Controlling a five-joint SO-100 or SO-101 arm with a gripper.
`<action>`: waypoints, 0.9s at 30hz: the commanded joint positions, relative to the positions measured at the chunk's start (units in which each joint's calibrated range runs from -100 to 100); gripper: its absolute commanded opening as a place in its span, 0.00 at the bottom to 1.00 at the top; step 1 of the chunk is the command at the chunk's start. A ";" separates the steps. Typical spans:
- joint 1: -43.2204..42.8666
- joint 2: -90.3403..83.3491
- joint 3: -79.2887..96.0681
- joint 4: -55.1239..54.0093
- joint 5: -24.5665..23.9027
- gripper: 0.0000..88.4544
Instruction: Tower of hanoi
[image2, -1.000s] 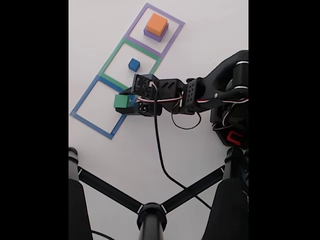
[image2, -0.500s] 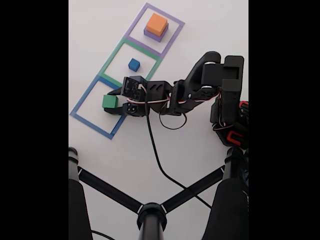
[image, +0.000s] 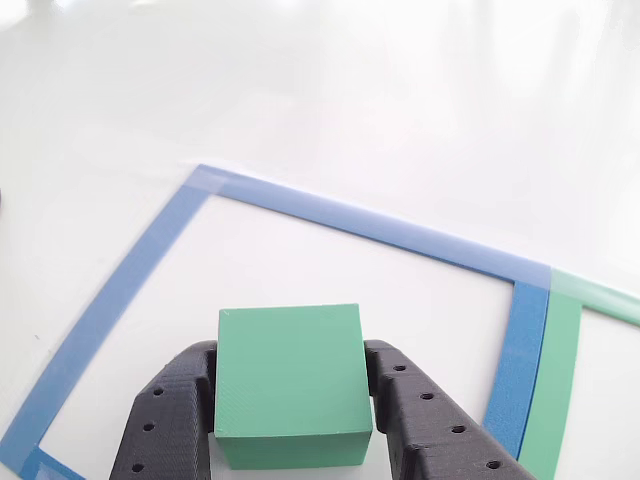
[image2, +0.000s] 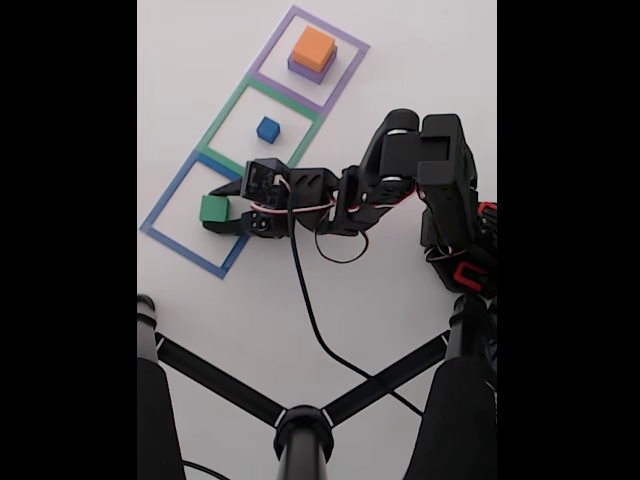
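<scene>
Gripper clamping the green block between both jaws inside the blue taped square, positioned for release there.

Purple block mostly hidden under orange block; claw fingers cut off by bottom edge, other view.

The arm is black plastic, built of blocky segments with rounded joints. White and red wires loop along it, and a thin black cable trails from the wrist. Red shows near the base. The tool has 2 matte black fingers with layered print lines and small round holes
</scene>
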 joint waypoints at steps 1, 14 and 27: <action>0.14 -0.29 -1.46 -1.27 0.20 0.24; 0.91 -4.29 -1.55 -1.03 0.20 0.32; 3.88 -37.71 -3.19 39.60 0.20 0.11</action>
